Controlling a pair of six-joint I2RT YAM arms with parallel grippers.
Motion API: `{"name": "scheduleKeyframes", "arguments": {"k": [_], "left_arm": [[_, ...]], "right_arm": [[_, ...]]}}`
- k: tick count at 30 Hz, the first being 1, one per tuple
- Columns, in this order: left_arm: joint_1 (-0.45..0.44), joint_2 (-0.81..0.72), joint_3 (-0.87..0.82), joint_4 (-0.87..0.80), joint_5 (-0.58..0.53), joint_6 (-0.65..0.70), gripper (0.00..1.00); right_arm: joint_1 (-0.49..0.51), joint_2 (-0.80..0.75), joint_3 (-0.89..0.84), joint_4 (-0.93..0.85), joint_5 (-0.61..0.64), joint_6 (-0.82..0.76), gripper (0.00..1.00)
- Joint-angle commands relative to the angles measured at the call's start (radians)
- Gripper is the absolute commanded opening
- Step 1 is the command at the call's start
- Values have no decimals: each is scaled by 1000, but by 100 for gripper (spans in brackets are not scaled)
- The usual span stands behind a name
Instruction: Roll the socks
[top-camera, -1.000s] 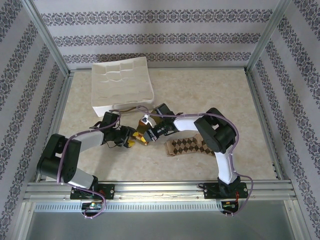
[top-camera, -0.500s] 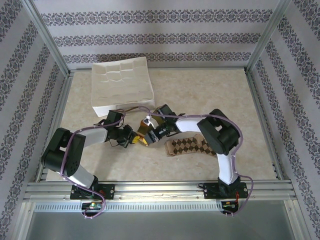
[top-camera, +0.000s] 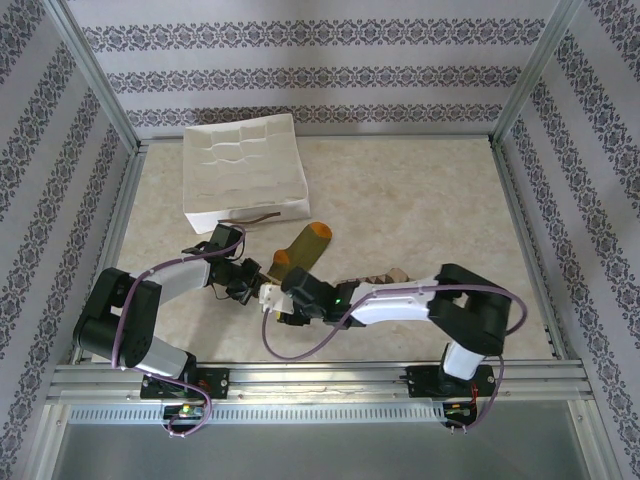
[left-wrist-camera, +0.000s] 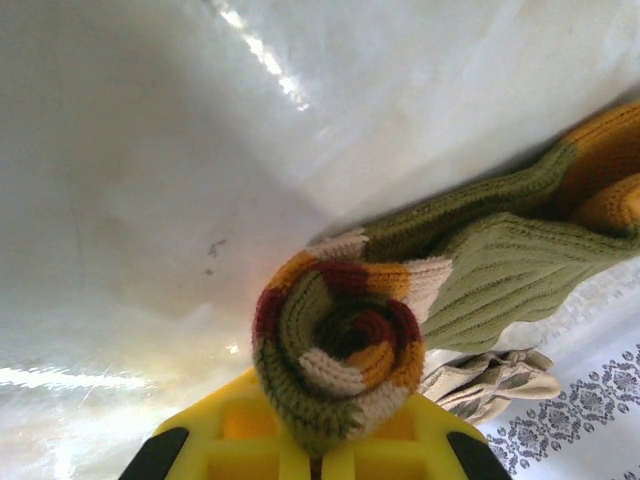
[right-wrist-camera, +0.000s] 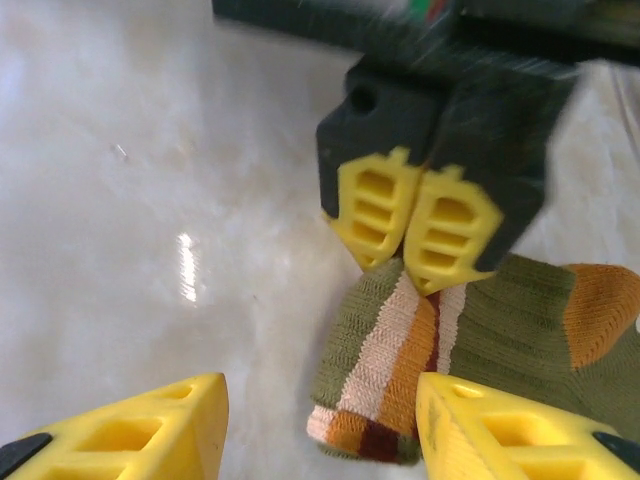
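The left end effector (right-wrist-camera: 418, 275) is clamping shut on the rolled cuff of the green sock (right-wrist-camera: 500, 310). The right end effector (right-wrist-camera: 320, 400) is facing it, part open and empty, the roll lying between its jaws and the unrolled length running off to its right.
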Motion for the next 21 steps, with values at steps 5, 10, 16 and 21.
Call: {"name": "scheduleKeyframes", "arguments": {"k": [5,10,16,21], "left_arm": [[-10,35,-11,-131,-44,14,0],[-11,24,-7,-124,-42,12,0],[1,-50,17,-131,-61,5,27],[36,-132,28,-147,-82,-7,64]], "right_arm": [[11,172,109,57,300,-163,49],[-2,205,123,13,262,-134,19],[-66,194,128,-111,69,1,0],[-143,181,122,-163,-176,102,0]]}}
